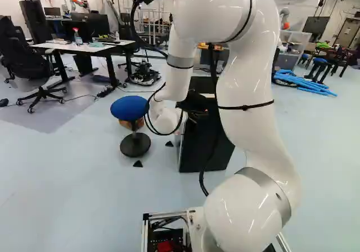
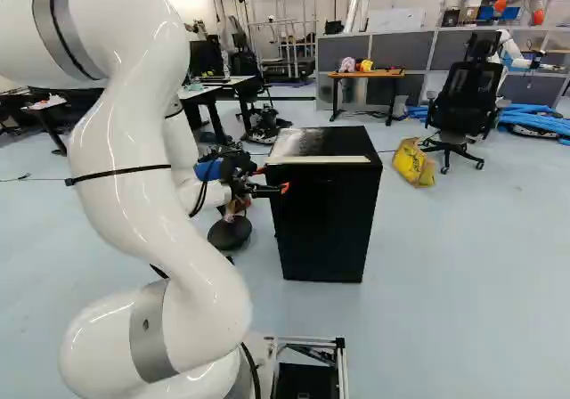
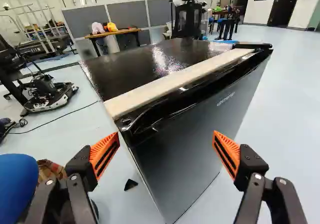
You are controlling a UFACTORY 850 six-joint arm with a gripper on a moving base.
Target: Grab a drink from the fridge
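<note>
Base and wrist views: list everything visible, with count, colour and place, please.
Glossy box-shaped fridge: one, black, floor ahead of gripper
Long flat strip: one, cream, on fridge top
Round padded stool: one, blue seat, beside fridge
Wheeled office chairs: at least two, black, far floor
Crumpled plastic bag: one, yellow, near right base view's chair
Wooden-topped table: one, brown, before partitions
Upright partitions: several, grey, background
Long tubes: several, blue, right of left base view
Another robot: at least one, white and orange, background
Jointed arm: one, white, foreground
Gripper: one, black, orange pads, open, by fridge front
</note>
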